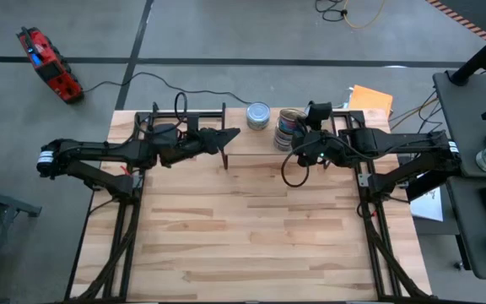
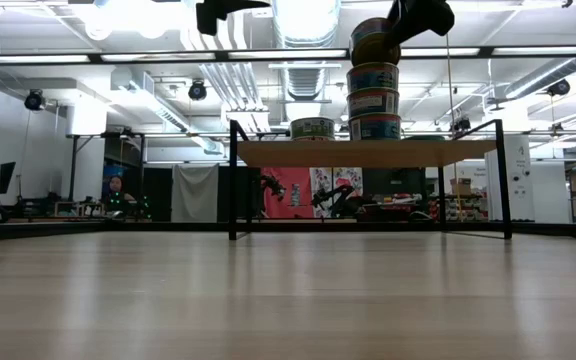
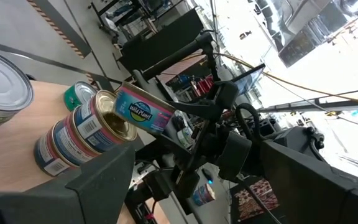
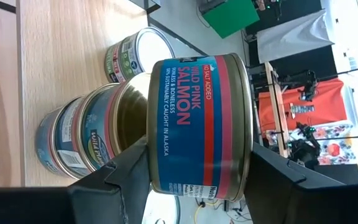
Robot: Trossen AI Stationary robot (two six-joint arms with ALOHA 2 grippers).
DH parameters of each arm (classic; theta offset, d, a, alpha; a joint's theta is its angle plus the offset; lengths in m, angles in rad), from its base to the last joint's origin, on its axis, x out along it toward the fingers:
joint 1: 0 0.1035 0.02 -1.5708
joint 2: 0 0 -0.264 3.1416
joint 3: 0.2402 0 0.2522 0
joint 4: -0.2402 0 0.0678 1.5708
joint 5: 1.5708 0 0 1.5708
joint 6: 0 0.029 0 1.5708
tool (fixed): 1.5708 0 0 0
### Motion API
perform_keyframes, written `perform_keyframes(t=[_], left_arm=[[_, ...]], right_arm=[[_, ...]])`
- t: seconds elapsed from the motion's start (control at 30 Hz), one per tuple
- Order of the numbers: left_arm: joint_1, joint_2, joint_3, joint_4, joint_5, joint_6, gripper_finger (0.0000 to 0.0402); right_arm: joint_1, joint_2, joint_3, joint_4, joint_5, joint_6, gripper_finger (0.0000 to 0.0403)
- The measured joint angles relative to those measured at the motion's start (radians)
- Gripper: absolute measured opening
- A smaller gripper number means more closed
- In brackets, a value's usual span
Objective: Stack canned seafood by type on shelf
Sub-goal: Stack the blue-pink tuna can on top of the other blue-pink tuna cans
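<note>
Butcher-block tabletop (image 2: 288, 300), nearest the low camera, is seen bare across its near span, so free room for arm travel is judged ample on that side. At its far edge the shelf (image 2: 368, 152) is carried on thin black legs, its plank narrow and its edges close to the load. On the plank a stack of salmon tins (image 2: 373, 100) is observed, with a lone green-labelled tin (image 2: 312, 128) set apart just beside it toward the left arm. A further tin, the pink salmon can (image 4: 199, 124), is clamped across its side wall by the right gripper (image 4: 197, 171) and held tilted just above the stack top. The left gripper (image 1: 226, 137) is seen spread wide and empty, waiting above the shelf's other end. The cans are judged rigid, moderately heavy and smooth-sided, hence liable to slip; a hold across the cylindrical wall is judged soundest. The tall stack is judged easily toppled, with little margin toward the shelf's edges or the lone tin.
</note>
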Motion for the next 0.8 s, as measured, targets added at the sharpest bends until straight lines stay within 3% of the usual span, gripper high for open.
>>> perform_keyframes(t=[0.8], left_arm=[[0.000,0.000,0.000,0.000,0.000,0.001,0.0331]], right_arm=[[0.000,0.000,0.000,-0.021,-0.081,0.185,0.0247]])
